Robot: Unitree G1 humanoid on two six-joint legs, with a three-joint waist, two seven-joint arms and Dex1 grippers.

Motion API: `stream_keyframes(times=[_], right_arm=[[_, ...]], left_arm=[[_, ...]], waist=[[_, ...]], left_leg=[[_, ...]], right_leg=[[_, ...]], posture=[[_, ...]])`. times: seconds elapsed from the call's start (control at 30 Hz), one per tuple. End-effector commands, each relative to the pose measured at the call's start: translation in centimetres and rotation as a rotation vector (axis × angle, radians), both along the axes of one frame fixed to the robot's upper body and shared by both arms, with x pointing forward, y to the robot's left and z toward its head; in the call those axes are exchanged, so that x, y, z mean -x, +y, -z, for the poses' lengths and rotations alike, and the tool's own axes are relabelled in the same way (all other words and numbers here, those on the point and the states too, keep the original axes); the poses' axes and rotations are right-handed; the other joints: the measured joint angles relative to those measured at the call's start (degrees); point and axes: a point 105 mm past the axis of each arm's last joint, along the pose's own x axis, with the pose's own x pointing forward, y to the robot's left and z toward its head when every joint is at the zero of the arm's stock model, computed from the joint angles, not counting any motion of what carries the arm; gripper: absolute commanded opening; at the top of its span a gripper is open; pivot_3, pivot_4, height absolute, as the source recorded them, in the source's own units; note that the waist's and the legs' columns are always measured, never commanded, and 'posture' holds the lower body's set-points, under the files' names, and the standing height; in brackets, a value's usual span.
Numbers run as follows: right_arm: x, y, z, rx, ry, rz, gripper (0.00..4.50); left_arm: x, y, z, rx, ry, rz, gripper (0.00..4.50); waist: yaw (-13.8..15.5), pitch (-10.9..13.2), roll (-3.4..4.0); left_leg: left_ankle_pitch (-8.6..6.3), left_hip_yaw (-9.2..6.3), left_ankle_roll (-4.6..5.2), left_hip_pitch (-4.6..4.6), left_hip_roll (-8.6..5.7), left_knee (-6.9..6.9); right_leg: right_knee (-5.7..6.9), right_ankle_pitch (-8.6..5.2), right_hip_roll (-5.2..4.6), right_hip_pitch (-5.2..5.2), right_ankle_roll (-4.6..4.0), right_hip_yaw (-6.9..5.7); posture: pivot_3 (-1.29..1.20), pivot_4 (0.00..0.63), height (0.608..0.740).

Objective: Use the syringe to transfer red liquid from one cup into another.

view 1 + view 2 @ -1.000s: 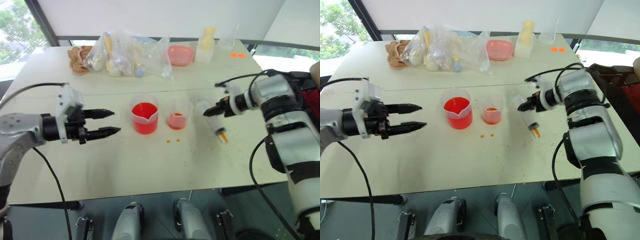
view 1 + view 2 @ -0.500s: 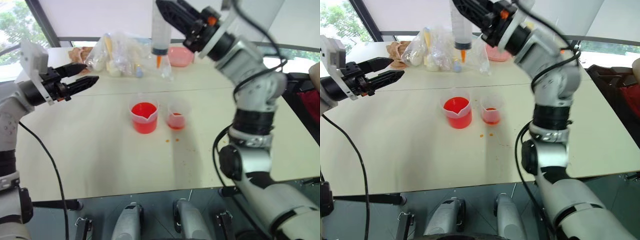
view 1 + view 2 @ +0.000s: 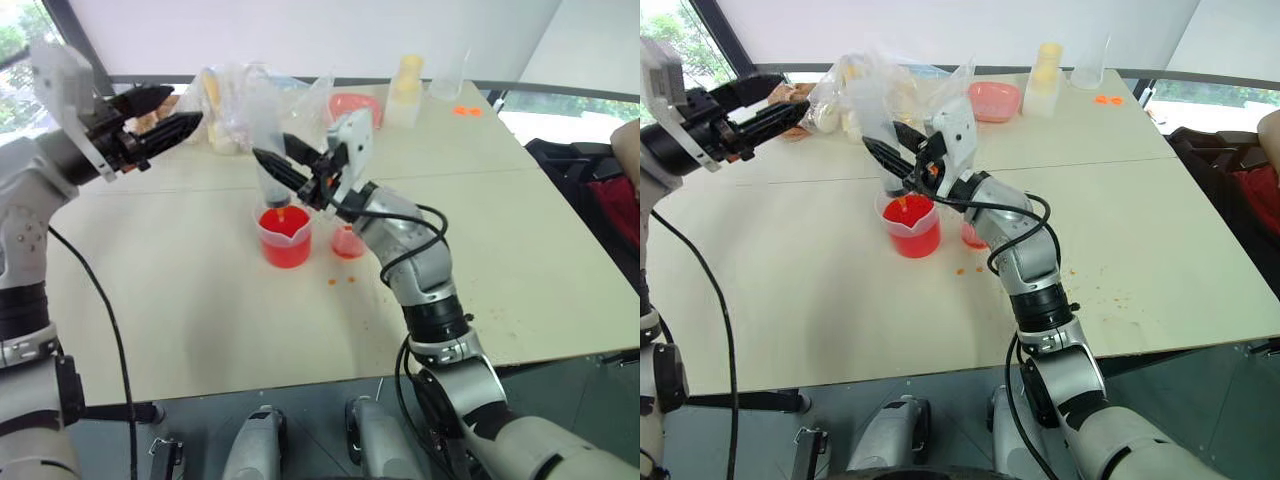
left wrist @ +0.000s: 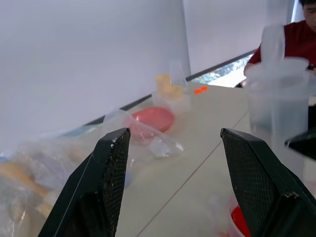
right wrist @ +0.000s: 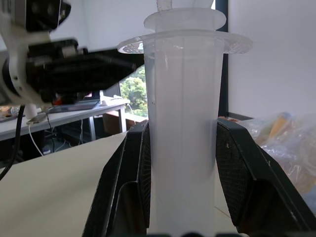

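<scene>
While your right pincer (image 3: 272, 164) squeezes the syringe (image 3: 272, 135) upright over the big cup (image 3: 288, 236) of red liquid (image 3: 288, 225) on the table (image 3: 200, 300), your left pincer (image 3: 165, 113) hangs open above it. Next, dip the orange tip in and pull the plunger up. The small cup (image 3: 348, 240) waits just beside.

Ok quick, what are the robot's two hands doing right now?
Left gripper: open, holding nothing, up in the air.
Right gripper: shut on the syringe, upright, its orange tip over the spouted beaker of red liquid.
</scene>
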Motion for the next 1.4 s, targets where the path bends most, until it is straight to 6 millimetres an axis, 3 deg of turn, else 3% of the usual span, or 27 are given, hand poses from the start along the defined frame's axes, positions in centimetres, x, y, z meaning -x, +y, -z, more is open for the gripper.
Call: stream_keyframes(times=[0.03, 0.47, 0.7, 1.03, 1.13, 1.3, 1.4], right_arm=[[0.8, 0.6, -1.0, -0.028, -0.056, 0.003, 1.3], [0.5, 1.7, 0.3, -0.036, -0.027, 0.013, 1.3], [0.8, 1.9, 0.4, -0.035, -0.038, 0.011, 1.3], [1.0, 2.0, 0.7, -0.033, -0.039, 0.017, 1.3], [1.2, 2.3, 0.8, -0.032, -0.036, 0.008, 1.3], [1.6, 2.9, 1.3, -0.03, -0.029, -0.004, 1.3], [1.8, 3.3, 2.0, -0.018, -0.024, -0.01, 1.3]], left_arm=[[0.7, -1.9, -2.1, -0.002, -0.087, 0.055, 3.06], [0.0, -4.2, -1.9, -0.031, -0.087, 0.138, 3.06], [-2.3, -4.3, -0.2, -0.165, -0.105, 0.034, 3.06], [-3.9, -4.2, -0.4, -0.214, -0.153, -0.032, 3.06], [-3.6, -5.5, -0.7, -0.197, -0.171, 0.033, 2.28], [-3.7, -6.2, -0.8, -0.192, -0.176, 0.051, 0.03], [-3.7, -6.5, -0.6, -0.204, -0.175, 0.06, 0.03]], waist=[[0.1, 0.0, 0.0], [0.0, 0.0, -0.01], [0.0, 0.0, 0.0], [0.0, 0.0, 0.0], [0.0, 0.0, 0.0], [0.0, 0.0, 0.0], [0.0, 0.0, 0.0]], left_leg=[[0.0, -0.01, -0.01, 0.0, 0.0, 0.01], [0.02, -0.04, -0.03, 0.03, 0.01, 0.01], [0.02, -0.05, -0.03, 0.02, 0.0, 0.01], [0.02, -0.04, -0.03, 0.02, 0.0, 0.01], [0.02, -0.04, -0.03, 0.02, 0.0, 0.01], [0.02, -0.05, -0.03, 0.02, 0.0, 0.02], [0.03, -0.05, -0.03, 0.02, 0.0, 0.01]], right_leg=[[0.0, 0.0, 0.0, 0.01, 0.0, 0.0], [0.01, 0.0, 0.04, 0.03, 0.0, -0.01], [0.01, 0.0, 0.05, 0.03, 0.0, -0.02], [0.01, 0.0, 0.05, 0.03, 0.0, -0.01], [0.02, 0.0, 0.05, 0.03, 0.0, -0.01], [0.01, 0.0, 0.04, 0.04, 0.0, -0.01], [0.02, 0.0, 0.06, 0.03, 0.0, -0.01]], posture=[[0.0, 0.15, 0.74], [0.0, 0.15, 0.74], [0.0, 0.15, 0.74], [0.0, 0.15, 0.74], [0.0, 0.15, 0.74], [0.0, 0.15, 0.74], [0.0, 0.15, 0.74]])
